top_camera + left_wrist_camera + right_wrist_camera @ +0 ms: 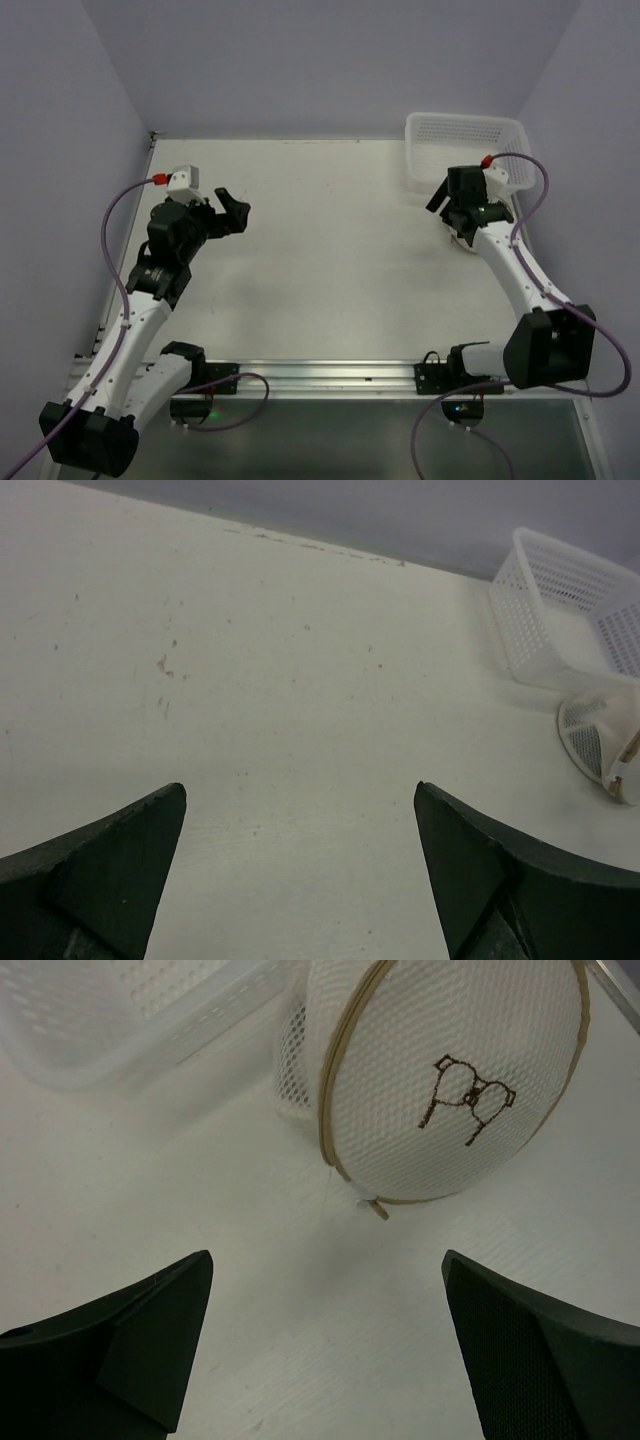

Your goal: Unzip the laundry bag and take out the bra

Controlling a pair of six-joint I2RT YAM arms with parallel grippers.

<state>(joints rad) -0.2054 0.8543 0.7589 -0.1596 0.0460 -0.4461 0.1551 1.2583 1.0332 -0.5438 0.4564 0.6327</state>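
The laundry bag (450, 1080) is a round white mesh pouch with tan rim hoops and a small dark embroidered mark. It rests on the table against the basket, with a tan zipper tab (376, 1208) at its lower edge. My right gripper (328, 1265) is open and empty, just short of the bag and apart from it. In the top view the right gripper (445, 207) covers most of the bag (468, 243). My left gripper (236, 215) is open and empty over the left table (300, 800); the bag (600, 735) shows far right there. No bra can be made out.
A white slotted plastic basket (465, 130) stands at the back right corner, touching the bag; it also shows in the left wrist view (560, 590) and the right wrist view (130, 1030). Grey walls close the table's back and sides.
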